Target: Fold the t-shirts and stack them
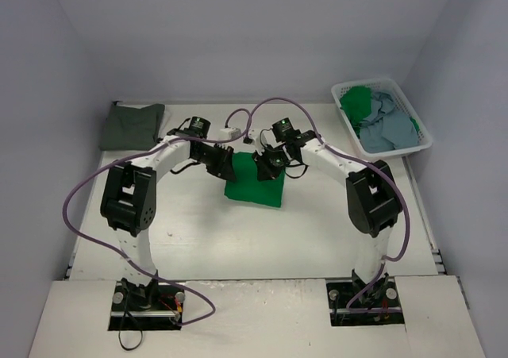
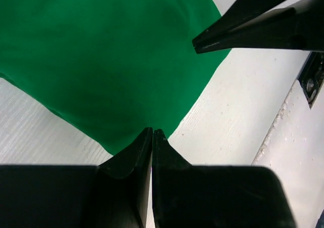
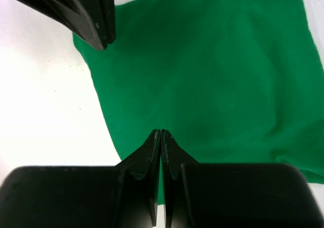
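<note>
**Both jaws pressed together at green shirt's edge**

L gripper (image 2: 152,131) & R gripper (image 3: 160,132): jaws pressed together, tips at edge of folded green t-shirt (image 1: 255,185); can't tell if cloth is nipped. Arms bent inward, wrists tipped down, side by side. Grey-olive t-shirt (image 1: 132,125) well off beyond L jaws.

White slatted basket (image 1: 363,82) at the table's (image 1: 198,239) far right corner, set askew to the edges. White table, closed in by pale walls (image 1: 238,40).
</note>
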You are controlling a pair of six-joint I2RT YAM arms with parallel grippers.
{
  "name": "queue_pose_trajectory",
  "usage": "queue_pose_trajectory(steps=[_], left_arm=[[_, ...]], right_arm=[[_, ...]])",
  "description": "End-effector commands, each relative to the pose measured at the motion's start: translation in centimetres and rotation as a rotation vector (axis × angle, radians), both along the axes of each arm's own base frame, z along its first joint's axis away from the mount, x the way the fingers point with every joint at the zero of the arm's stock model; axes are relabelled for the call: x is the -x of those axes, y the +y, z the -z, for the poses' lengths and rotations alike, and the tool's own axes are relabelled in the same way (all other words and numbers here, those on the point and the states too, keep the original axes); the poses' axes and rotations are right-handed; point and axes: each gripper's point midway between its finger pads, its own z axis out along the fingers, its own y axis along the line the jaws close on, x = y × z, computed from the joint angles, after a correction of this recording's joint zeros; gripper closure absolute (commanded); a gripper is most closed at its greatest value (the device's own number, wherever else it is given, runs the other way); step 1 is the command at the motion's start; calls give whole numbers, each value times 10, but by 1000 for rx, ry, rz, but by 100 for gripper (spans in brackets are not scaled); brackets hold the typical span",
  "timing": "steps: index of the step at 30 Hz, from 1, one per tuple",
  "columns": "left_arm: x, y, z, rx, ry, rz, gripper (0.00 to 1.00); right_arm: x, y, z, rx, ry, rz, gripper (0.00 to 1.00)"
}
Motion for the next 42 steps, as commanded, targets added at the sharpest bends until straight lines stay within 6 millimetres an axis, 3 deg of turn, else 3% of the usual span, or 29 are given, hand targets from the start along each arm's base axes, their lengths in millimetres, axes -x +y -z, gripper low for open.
queue_pose_trajectory(steps=[1,10,17,21,25,29,30,32,36,42], left_arm=[[-4,-12,-16,61,-54,46,100],[31,-11,59,-26,129,90,100],[35,-8,74,-65,201,62,100],[21,-6,60,-59,148,39,100],[-16,3,3,-7,9,-13,100],[-46,20,-47,41,-85,-75,86],[-53,27,-60,48,-109,-96,79],[-55,31,-70,59,-126,-106,79],[-53,39,-69,59,-117,-120,78],[-33,37,-36,73,8,-105,72]], right_arm=[[3,-2,4,-5,18,-1,100],[25,-12,48,51,120,-22,100],[30,-18,66,83,154,-29,100],[28,-19,60,73,142,-27,100],[21,-20,41,43,109,-17,100],[10,-24,17,27,44,-2,100],[8,-25,11,21,32,1,100],[8,-25,6,12,22,0,100],[6,-23,2,2,21,5,100],[-2,-9,-6,-37,18,-9,100]])
